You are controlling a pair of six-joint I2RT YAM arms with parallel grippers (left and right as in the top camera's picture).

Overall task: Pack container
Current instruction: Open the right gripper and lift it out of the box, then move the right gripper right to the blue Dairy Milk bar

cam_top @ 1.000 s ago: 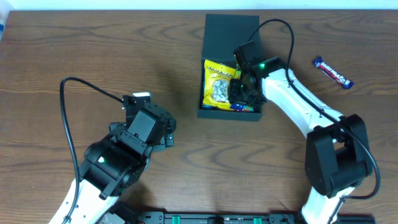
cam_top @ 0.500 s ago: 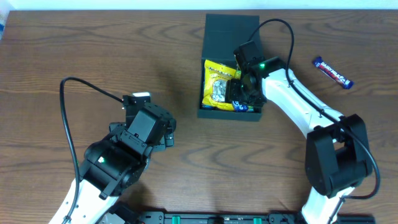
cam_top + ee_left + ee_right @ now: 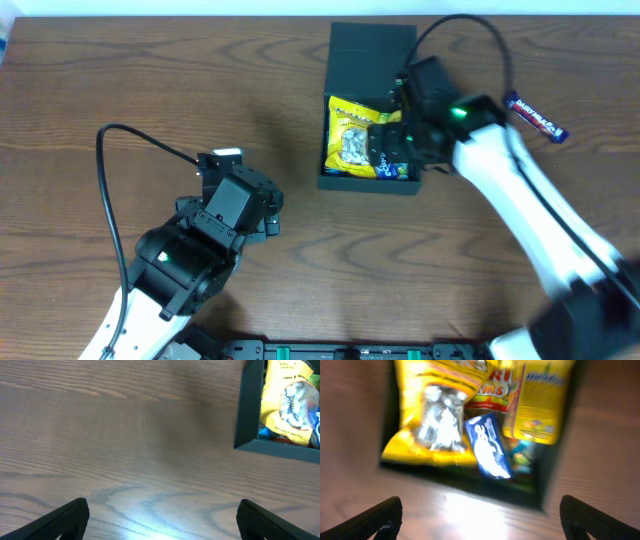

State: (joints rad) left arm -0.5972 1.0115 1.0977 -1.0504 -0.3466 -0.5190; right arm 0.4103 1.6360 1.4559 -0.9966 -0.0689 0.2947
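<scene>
Hovering above the near right part of the container [image 3: 365,184], the right claw [image 3: 390,150] has its fingers spread wide, with nothing between them. The right wrist view confirms this: the two fingertips sit at the bottom corners of the frame, and the gap [image 3: 480,515] shows only desk and box.

Container position: on the wooden desk [image 3: 150,80], far side, slightly right of centre. Its flap lid [image 3: 372,55] is open and lies back flat toward the far edge.

Contents, from the right wrist view (picture is blurred):
- a large yellow snack bag [image 3: 435,425] on the left side
- a second yellow packet [image 3: 537,400] on the right
- a blue-and-white packet [image 3: 490,447] between them, tilted, reaching toward the near wall
- something small and multicoloured under the right packet; I cannot tell what it is

Left claw [image 3: 222,168]: well apart from the container, over bare desk at the near left. It is also spread wide and empty. Both of its fingertips show at the lower corners of the left wrist view [image 3: 161,515], with wood grain between them. That same view catches the container's corner [image 3: 247,410] and the yellow bag at the upper right.

Other items: a blue-wrapped chocolate bar [image 3: 535,117] lies on the desk to the right of the container, not touching it. The right arm is smeared in the overhead view.
</scene>
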